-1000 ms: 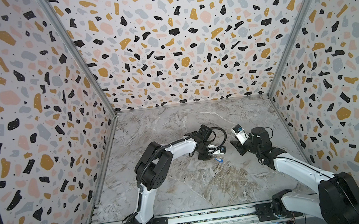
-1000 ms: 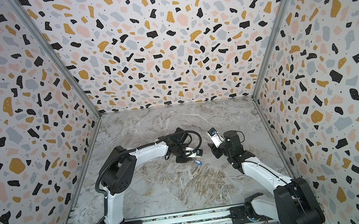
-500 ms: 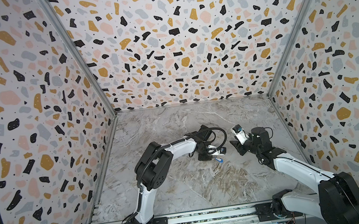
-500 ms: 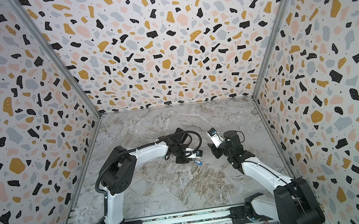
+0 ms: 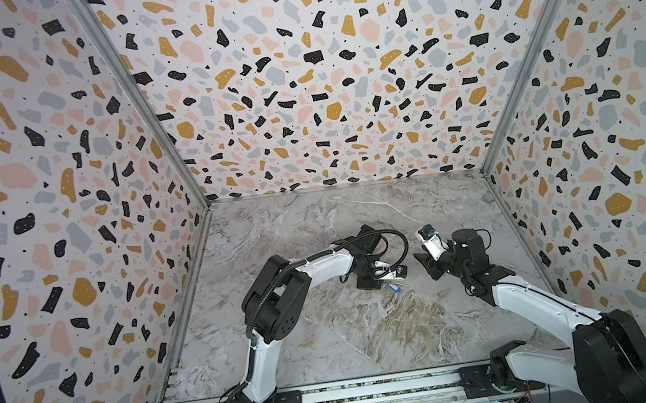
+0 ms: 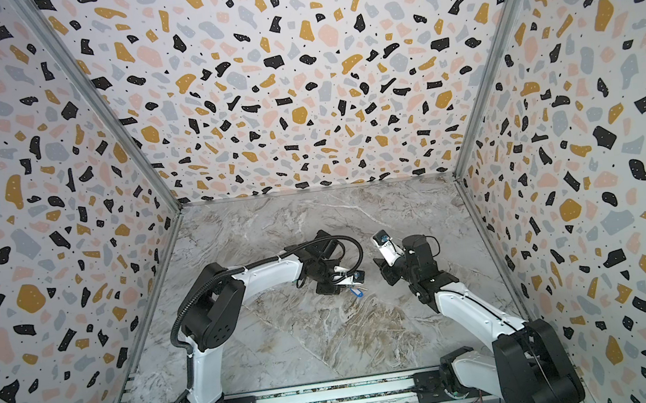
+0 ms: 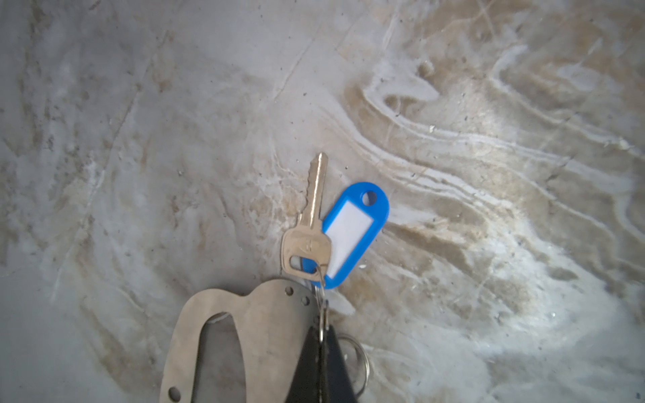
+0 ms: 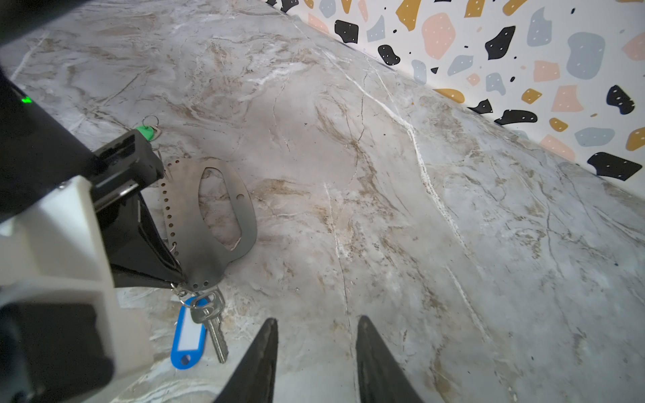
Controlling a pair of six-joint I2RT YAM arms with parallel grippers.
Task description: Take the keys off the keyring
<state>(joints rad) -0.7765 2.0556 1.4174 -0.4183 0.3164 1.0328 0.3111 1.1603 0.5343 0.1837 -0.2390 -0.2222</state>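
Left wrist view shows the left gripper point(image 7: 321, 335) pinching the keyring point(image 7: 268, 324) by its corner, with the key point(image 7: 311, 223) and blue tag point(image 7: 352, 230) lying on the table point(image 7: 139, 139) just past it, so the right gripper point(image 8: 317, 322), spread and empty, should grab the tag and pull gently.

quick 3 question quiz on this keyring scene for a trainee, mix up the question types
1. True or false: the right gripper holds the blue tag.
2. The left gripper is shut on: A) the blue tag, B) a wire ring at the keyring edge, C) nothing.
3. Fill in: hanging next to the blue tag is a ____.

Key: 1 false, its jaws are open and empty. 2 B. 3 metal key.
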